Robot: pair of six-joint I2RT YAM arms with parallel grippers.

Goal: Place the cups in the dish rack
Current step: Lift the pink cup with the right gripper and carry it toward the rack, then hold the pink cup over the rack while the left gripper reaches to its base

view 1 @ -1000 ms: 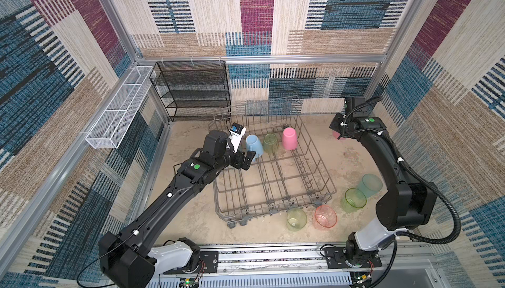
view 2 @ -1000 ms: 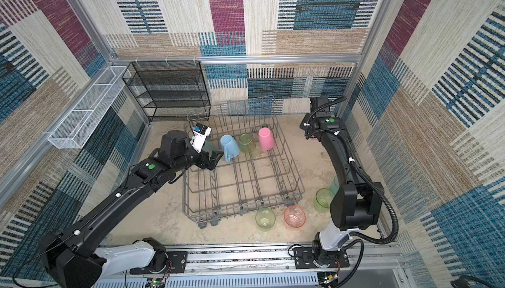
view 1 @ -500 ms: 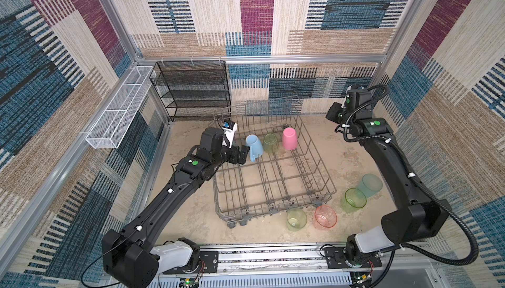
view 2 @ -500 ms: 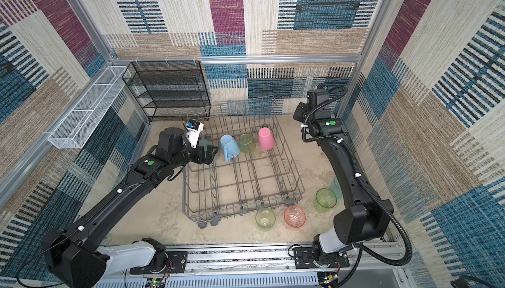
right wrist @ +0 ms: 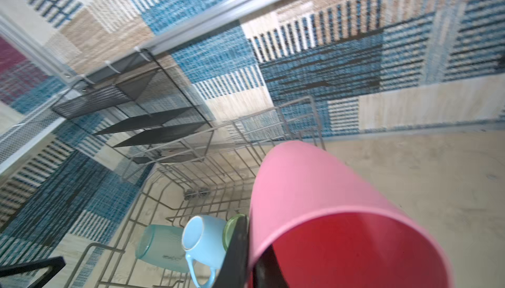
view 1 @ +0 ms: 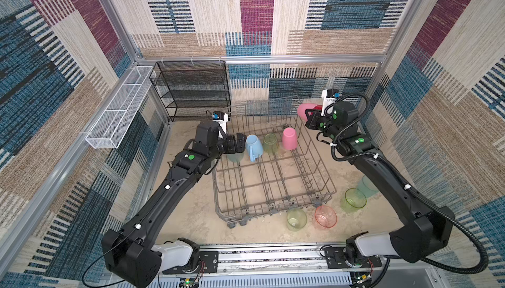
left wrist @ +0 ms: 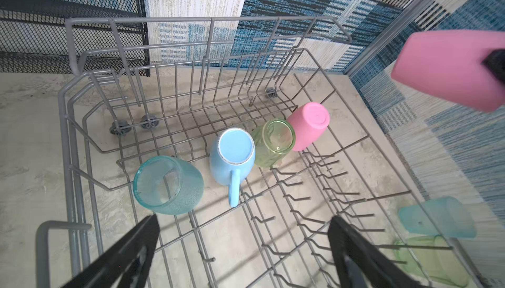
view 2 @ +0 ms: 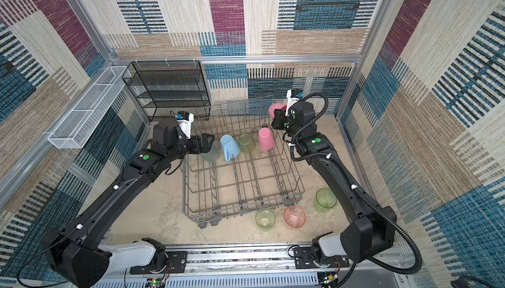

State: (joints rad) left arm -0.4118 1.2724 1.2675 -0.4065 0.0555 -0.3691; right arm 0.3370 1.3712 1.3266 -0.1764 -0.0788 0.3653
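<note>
In a top view the right pincer [view 1: 312, 113] clenches a pink tumbler [view 1: 302, 110] aloft by the dish rack's [view 1: 215, 188] far corner. Left wrist: the left pincer [left wrist: 244, 219] gapes empty near the racked teal tumbler [left wrist: 168, 185]. Right wrist: that rim-only pinch could slip.

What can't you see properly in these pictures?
The right claw: in the right wrist view the held pink cup covers most of it, and the wall behind is blurred.
The teal cup in the dish rack: in both top views the left claw covers part of it.
The loose teal cup: in a top view the right arm hides part of it.
The held pink cup: the left wrist view's edge cuts it off.
</note>
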